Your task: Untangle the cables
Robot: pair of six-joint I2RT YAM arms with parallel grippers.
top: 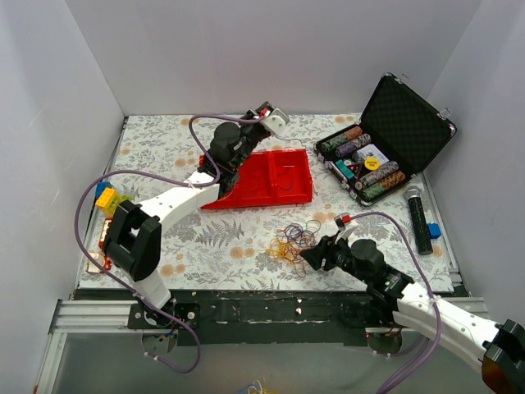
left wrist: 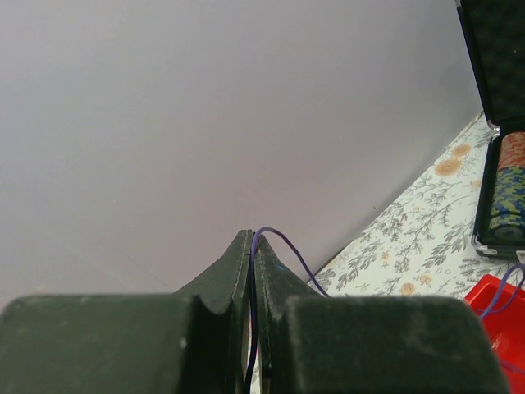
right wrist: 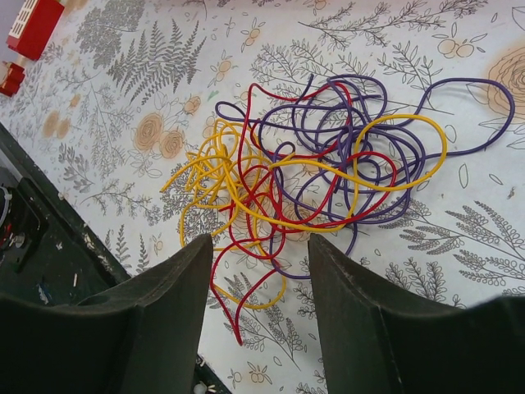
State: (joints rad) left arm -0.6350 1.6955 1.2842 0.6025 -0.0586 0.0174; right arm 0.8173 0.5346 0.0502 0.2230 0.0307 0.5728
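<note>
The cables [top: 294,240] lie as a loose tangle of thin yellow, red and purple loops on the floral tablecloth, near the front middle. My right gripper [top: 316,256] stands just right of them. In the right wrist view it [right wrist: 261,242] is open, low over the near edge of the cables [right wrist: 328,156], with a red end and a yellow loop lying between its fingers. My left gripper [top: 275,121] is raised at the back above the red tray. In its wrist view it [left wrist: 253,238] is shut on a single purple cable [left wrist: 289,246], which arcs away to the right.
A red tray [top: 271,179] lies behind the tangle. An open black case of poker chips [top: 385,148] stands at the back right, with a black cylinder [top: 418,217] and a blue block [top: 433,231] beside it. Yellow and blue toys [top: 107,199] sit at the left edge. White walls enclose the table.
</note>
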